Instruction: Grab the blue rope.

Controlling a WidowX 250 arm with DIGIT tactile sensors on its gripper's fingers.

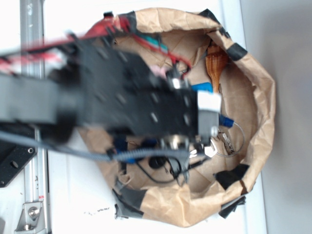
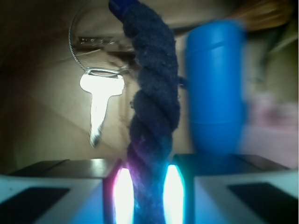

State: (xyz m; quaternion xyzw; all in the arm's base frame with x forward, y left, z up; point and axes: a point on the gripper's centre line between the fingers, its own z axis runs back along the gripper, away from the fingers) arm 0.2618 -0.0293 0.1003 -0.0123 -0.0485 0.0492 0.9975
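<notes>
The blue rope (image 2: 152,93), a thick dark navy twisted cord, runs up the middle of the wrist view, with its bright blue taped end (image 2: 122,4) at the top edge. Its near part sits between my two fingers, and the cord looks pinched narrow there. My gripper (image 2: 148,196) is shut on it. In the exterior view my gripper (image 1: 213,130) reaches down into the brown paper bag (image 1: 258,102), and a bright blue tip of the rope (image 1: 225,120) shows just beside it. My arm hides most of the rope.
A bright blue plastic bottle (image 2: 215,88) stands right of the rope, and shows in the exterior view (image 1: 202,87). A silver key on a wire ring (image 2: 100,100) lies left of it. An orange-brown object (image 1: 217,66) lies at the bag's far side. Bag walls ring everything.
</notes>
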